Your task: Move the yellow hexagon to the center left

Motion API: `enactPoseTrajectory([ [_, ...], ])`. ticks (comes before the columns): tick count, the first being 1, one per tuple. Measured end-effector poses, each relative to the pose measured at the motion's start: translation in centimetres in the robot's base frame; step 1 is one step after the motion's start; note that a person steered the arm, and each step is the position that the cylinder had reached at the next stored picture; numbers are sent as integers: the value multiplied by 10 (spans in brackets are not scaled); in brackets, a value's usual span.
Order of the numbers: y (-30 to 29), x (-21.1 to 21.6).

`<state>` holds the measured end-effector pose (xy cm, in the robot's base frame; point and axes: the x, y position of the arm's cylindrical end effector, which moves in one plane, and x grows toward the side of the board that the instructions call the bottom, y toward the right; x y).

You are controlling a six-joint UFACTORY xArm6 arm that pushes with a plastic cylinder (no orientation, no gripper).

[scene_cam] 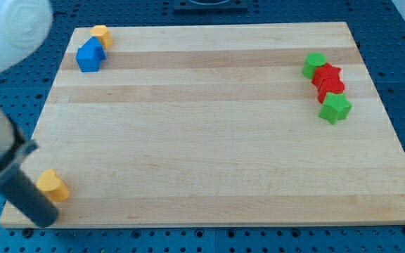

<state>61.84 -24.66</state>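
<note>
BOTTOM-LEFT CORNER: The tip point(46, 221) of your dark rod rests at the very edge of the wooden board point(209, 154), just below and to the view's left of a yellow block point(53, 185). It is close to that block but not clearly touching it. The rod has no jaws to open or close and holds nothing; it can only shove.

A second yellow block point(102, 35) sits in the top-left corner, against the upper side of a blue block point(89, 56). Its faceted outline looks more like a hexagon than the rounded, notched piece near the tip, though neither shape can be read with confidence at this size. Decide which one you mean before you commit.

Either piece looks small, rigid and light, likely to slide easily on the smooth wood and to spin if struck off-centre. Meet it squarely on a flat face, on the side away from the centre left. For the near block that means pushing from below toward the view's top. For the corner block it means pushing from above, which risks dragging the blue one along.

Far off at the view's right, a green block point(314, 65), a red star point(327, 74), a red block point(331, 88) and a green star point(335, 108) stand clustered.
</note>
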Motion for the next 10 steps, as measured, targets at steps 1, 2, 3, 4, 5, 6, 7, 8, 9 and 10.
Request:
enactPoseTrajectory([
  [1,-56,-3],
  [2,-58,-10],
  [3,-58,-21],
  [4,-55,-67],
  [5,-58,-131],
  [6,-58,-135],
  [7,-58,-140],
  [8,-58,-145],
  [9,-58,-164],
  [10,-58,-226],
])
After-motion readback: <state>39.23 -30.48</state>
